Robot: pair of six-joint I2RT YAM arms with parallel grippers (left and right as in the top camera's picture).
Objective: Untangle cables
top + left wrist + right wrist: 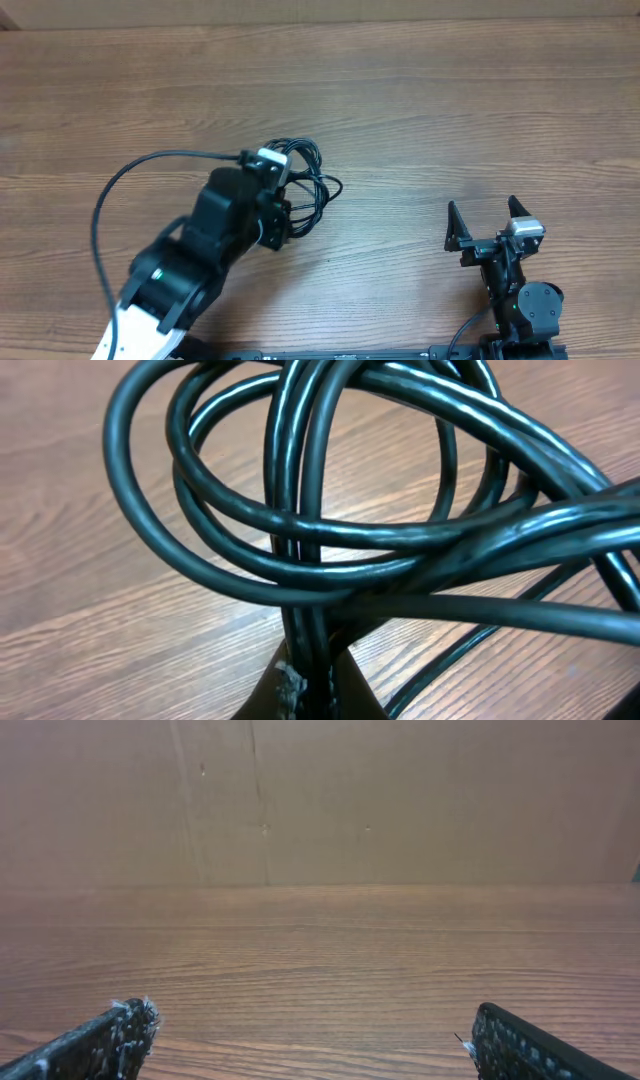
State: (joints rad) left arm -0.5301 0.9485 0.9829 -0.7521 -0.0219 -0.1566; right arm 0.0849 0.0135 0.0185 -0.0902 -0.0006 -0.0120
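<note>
The cables (312, 185) are thin black cords looped together in a tangle held up above the wooden table, left of centre. My left gripper (283, 212) holds the tangle in the air by its left side. In the left wrist view its fingers (312, 680) are shut on a couple of cable strands, with the other cable loops (300, 530) filling the frame above them. My right gripper (488, 215) is open and empty at the right front, far from the cables. Its two fingertips (310, 1038) show wide apart over bare wood in the right wrist view.
A thicker black wire (120, 185) arcs from the left arm over the table's left side. A brown cardboard wall (320, 800) stands behind the table's far edge.
</note>
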